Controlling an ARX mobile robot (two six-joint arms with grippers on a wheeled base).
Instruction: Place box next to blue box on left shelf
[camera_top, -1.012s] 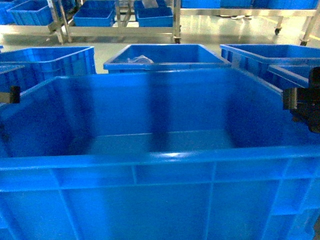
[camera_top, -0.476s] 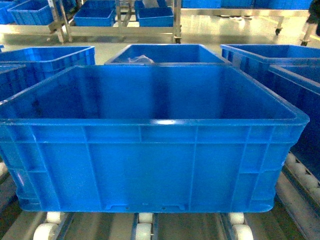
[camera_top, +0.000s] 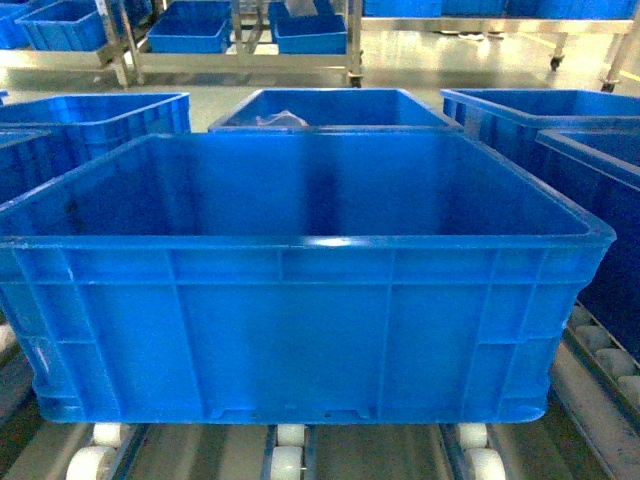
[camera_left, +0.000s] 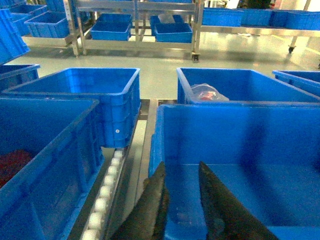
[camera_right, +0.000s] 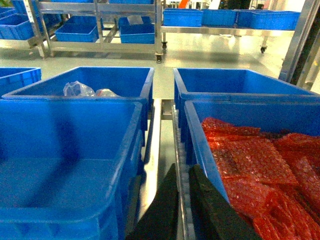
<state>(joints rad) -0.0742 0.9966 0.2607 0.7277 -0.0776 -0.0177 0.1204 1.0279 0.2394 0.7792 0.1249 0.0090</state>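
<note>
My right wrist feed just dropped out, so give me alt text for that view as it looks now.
The right gripper, fingers nearly closed and holding nothing, points down the gap between the empty blue box on the left and a blue crate of red bubble wrap on the right. More blue crates sit behind, steel racks beyond.

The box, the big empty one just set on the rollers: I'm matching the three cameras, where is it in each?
Head: the box fills the frame, on white rollers.
Left wrist: lower right, past the left claw.
Right wrist: lower left, left of the right claw.
Shared landmark: the crate with a clear bag right behind it.
</note>
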